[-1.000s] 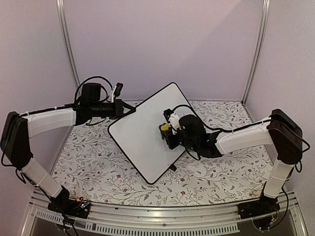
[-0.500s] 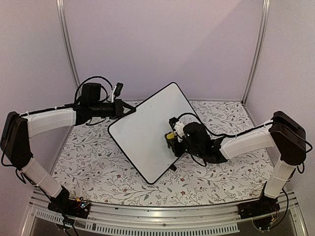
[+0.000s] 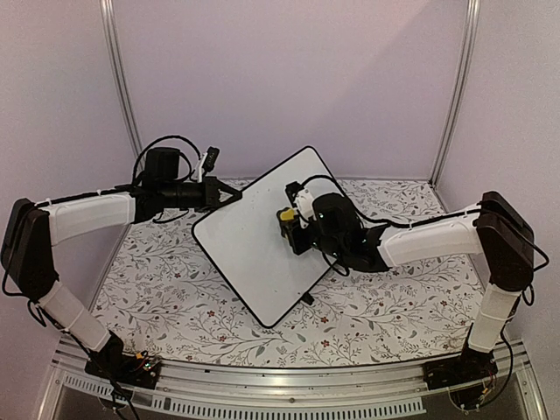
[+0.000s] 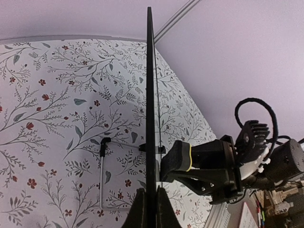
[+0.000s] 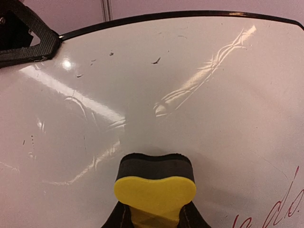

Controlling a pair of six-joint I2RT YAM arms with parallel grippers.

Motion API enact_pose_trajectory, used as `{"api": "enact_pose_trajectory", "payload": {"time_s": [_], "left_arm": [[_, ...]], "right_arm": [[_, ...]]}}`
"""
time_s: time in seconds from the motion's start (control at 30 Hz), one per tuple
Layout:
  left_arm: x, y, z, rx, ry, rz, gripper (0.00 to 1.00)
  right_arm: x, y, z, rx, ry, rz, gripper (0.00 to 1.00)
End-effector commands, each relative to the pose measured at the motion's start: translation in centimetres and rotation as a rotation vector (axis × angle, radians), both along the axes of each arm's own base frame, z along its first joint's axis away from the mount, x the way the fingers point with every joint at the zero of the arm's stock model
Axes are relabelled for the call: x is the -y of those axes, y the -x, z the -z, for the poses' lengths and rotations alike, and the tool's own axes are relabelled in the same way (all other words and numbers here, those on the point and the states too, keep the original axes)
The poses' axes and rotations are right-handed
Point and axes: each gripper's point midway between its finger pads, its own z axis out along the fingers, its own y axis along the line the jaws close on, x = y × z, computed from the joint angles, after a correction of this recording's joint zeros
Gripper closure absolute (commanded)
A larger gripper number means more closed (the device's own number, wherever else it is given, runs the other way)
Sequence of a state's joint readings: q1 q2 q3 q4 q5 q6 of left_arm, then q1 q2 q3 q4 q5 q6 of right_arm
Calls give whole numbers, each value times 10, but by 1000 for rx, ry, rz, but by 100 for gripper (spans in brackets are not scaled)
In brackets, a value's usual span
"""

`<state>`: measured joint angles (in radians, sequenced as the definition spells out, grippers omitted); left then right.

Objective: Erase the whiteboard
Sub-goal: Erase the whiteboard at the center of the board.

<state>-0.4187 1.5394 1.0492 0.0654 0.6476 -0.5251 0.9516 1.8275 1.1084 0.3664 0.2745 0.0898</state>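
- The large white rectangular whiteboard with rounded corners and a thin black frame [image 3: 258, 241] stands raised and tilted over the middle of the floral-patterned tabletop [image 3: 166, 293]. One corner points toward the back wall.
- In the left wrist view the whiteboard [image 4: 150, 95] is seen edge-on as a thin dark line, with a small black foot [image 4: 161, 149] on its rear side.
- The left gripper [image 3: 229, 196] is closed tightly on the whiteboard's upper left edge. Its two dark fingers [image 4: 137, 211] pinch the frame from both sides.
- The right gripper [image 3: 296, 224] is closed on a block eraser with a yellow back and a black foam pad [image 3: 286, 214].
- The eraser's foam pad [image 5: 154, 164] is pressed flat against the whiteboard's face, near its middle.
- Red handwriting [image 5: 278, 206] shows at the lower right of the right wrist view, just beside the eraser.
- A few small dark marks [image 5: 156, 60] lie near the whiteboard's top edge.
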Motion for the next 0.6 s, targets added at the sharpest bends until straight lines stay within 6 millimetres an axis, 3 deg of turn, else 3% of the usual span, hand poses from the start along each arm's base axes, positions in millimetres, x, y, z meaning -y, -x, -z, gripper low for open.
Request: {"api": "enact_pose_trajectory", "payload": {"time_s": [0.0, 0.3, 0.47, 0.57], "left_arm": [[11, 5, -18, 75, 28, 66, 100], [12, 4, -14, 61, 27, 67, 100], [14, 6, -15, 64, 31, 75, 100], [16, 8, -14, 61, 31, 79, 100]], "right_arm": [[1, -4, 15, -18, 29, -1, 100], [28, 32, 63, -127, 74, 10, 100], [42, 42, 68, -139, 81, 39, 100], [40, 34, 52, -109, 53, 66, 100]]}}
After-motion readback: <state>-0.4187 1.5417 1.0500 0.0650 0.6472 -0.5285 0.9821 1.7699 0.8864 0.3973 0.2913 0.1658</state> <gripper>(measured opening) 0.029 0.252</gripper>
